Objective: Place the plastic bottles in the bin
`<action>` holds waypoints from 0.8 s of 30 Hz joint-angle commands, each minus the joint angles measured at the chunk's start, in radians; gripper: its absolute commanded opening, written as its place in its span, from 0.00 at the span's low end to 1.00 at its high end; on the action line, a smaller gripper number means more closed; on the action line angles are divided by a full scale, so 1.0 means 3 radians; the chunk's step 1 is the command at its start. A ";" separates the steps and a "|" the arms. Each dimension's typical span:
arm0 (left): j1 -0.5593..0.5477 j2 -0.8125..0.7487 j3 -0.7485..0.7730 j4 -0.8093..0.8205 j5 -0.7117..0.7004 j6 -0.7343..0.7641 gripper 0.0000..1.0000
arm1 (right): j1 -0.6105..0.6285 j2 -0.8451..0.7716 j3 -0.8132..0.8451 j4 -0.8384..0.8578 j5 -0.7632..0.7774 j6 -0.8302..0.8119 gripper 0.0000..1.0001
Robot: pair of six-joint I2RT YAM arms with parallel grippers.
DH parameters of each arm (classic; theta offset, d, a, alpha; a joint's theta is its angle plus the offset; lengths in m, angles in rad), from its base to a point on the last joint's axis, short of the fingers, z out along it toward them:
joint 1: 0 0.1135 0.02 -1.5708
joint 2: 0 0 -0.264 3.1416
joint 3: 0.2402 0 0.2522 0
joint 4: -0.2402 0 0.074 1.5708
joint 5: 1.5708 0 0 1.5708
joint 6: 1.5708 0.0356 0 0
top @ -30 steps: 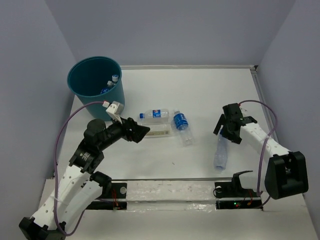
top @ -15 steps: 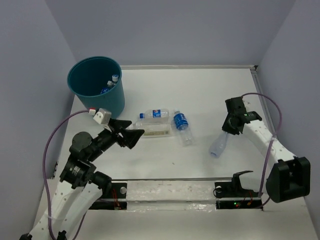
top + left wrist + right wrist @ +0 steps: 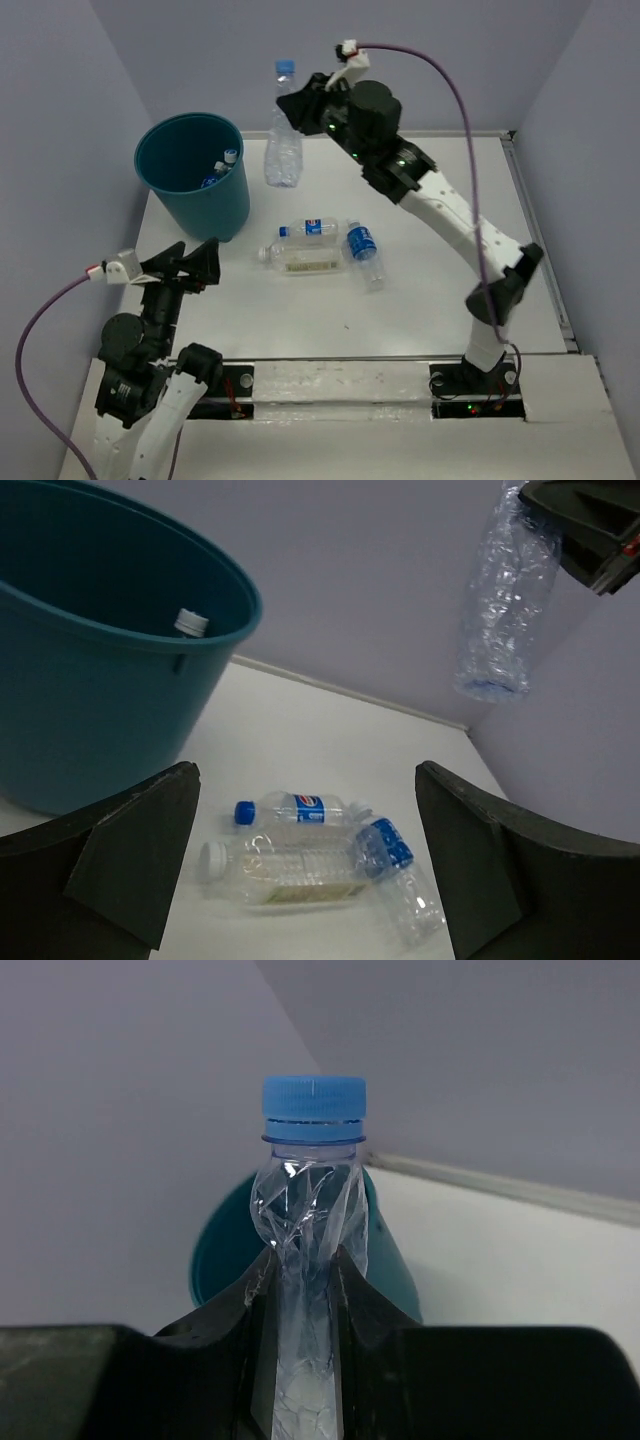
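Observation:
My right gripper [image 3: 298, 108] is shut on a crumpled clear bottle [image 3: 283, 135] with a blue cap [image 3: 313, 1100], pinching it flat between its fingers [image 3: 350, 1290]. The bottle hangs high in the air, just right of the teal bin [image 3: 160, 170] in the top view. Two bottles [image 3: 222, 163] lie inside the bin. Three more lie together on the table: a blue-capped one [image 3: 310, 228], a larger cream-labelled one [image 3: 305, 262] and a blue-labelled one [image 3: 365, 255]. My left gripper [image 3: 195, 262] is open at the near left, pointing towards that cluster [image 3: 300, 865].
The white table ends at a raised lip [image 3: 515, 170] on the right and meets grey walls at the back. The bin [image 3: 232, 585] stands at the back left corner. A metal rail [image 3: 330, 375] runs along the near edge between the arm bases.
The right gripper closed on the bottle at the table's right and carried it up and across to the back left near the bin. The left arm drew back towards the near left, jaws open.

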 commanded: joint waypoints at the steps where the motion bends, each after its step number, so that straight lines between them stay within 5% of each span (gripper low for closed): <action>1: 0.0047 -0.0353 0.0058 -0.0127 -0.1027 -0.0228 0.99 | 0.0103 0.1230 0.1316 0.0862 -0.0521 -0.0267 0.10; 3: 0.0042 -0.0425 0.0088 -0.0255 -0.1171 -0.0305 0.99 | 0.0184 0.1890 0.2172 0.1000 -0.0583 -0.0226 0.09; 5: 0.0047 -0.0420 0.0078 -0.0291 -0.1228 -0.0366 0.99 | 0.0215 0.2167 0.2453 0.1310 -0.0680 -0.0200 0.08; 8: 0.0047 -0.0369 0.0063 -0.0271 -0.1203 -0.0387 0.99 | 0.0317 0.2285 0.2159 0.2137 -0.0472 -0.0093 0.06; 13: 0.0022 -0.0343 0.0047 -0.0225 -0.1106 -0.0372 0.99 | 0.0394 0.2531 0.2418 0.2360 -0.0226 0.0127 0.06; 21: 0.0022 -0.0374 0.0027 -0.0199 -0.1008 -0.0392 0.99 | 0.0425 0.1999 0.1545 0.2718 -0.0016 0.0209 0.06; 24: 0.0027 -0.0369 -0.0024 -0.0143 -0.0891 -0.0448 0.99 | 0.0461 0.2269 0.1956 0.2663 0.0143 0.0153 0.11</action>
